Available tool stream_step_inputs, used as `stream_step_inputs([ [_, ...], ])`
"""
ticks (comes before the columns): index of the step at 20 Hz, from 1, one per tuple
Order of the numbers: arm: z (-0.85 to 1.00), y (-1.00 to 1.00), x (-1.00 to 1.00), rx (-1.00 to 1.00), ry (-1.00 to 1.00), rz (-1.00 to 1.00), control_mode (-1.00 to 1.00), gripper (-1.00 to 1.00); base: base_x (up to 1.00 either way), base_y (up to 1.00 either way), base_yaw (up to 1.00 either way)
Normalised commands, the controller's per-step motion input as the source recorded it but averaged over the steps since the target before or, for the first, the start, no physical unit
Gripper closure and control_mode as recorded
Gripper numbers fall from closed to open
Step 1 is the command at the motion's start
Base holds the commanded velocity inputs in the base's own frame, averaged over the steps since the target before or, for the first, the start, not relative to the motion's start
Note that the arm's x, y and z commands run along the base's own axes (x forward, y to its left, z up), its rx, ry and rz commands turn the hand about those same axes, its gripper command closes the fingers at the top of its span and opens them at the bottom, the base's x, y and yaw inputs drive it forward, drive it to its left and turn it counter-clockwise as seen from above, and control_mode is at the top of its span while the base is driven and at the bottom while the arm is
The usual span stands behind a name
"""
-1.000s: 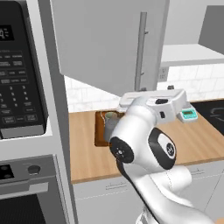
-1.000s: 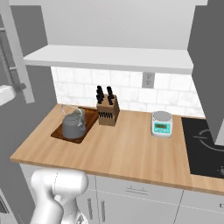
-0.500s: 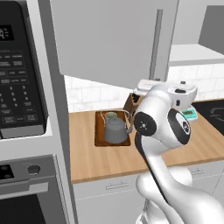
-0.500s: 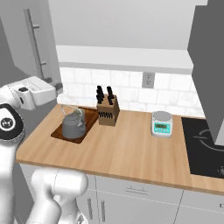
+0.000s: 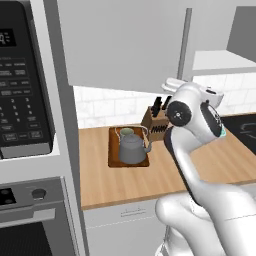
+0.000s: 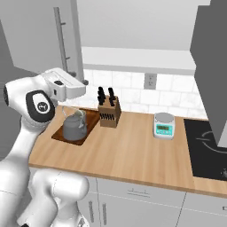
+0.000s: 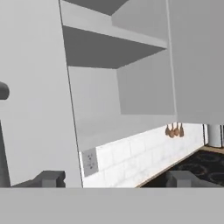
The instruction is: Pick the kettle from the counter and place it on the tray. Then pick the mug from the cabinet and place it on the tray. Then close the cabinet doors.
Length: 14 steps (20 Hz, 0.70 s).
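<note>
Closing of the cabinet [image 7: 114, 49] above the tray [image 6: 56, 135]. Over the last second the left door [image 6: 35, 40] has swung from wide open to about halfway, its bar handle [image 6: 62, 40] now standing almost over the tray, and the arm has swept round with it. The gripper [image 7: 116, 178] is level with the door's lower edge, above the tray. Its fingers [image 7: 50, 178] are spread wide with nothing between them, a little less wide than a moment ago. Whether the hand actually touches the panel cannot be told. The kettle [image 5: 131, 149] sits on the tray and the mug [image 5: 126, 132] stands on the tray too, just behind the kettle, so both placing steps look finished. The hand view looks past the left door into the cabinet, where the shelf carries nothing. The right door [image 6: 213, 66] stands open, far to the right of the tray. Judged from this, only the door-closing step remains. The left door needs a further push to meet the cabinet front, after which the arm must cross over for the right door. A push along the door's edge could slip off.
</note>
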Motion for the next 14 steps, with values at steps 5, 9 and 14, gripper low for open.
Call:
stream_step_inputs([
  [5,0.00,-0.15,0.82,0.22,-0.02,0.11,-1.00,-1.00,0.00,0.00,0.00],
  [9,0.00,-0.08,0.80,0.23,-0.04,0.15,-1.00,-1.00,0.00,0.00,0.00],
  [14,0.00,-0.03,0.77,0.22,-0.07,0.15,-1.00,-1.00,0.00,0.00,0.00],
])
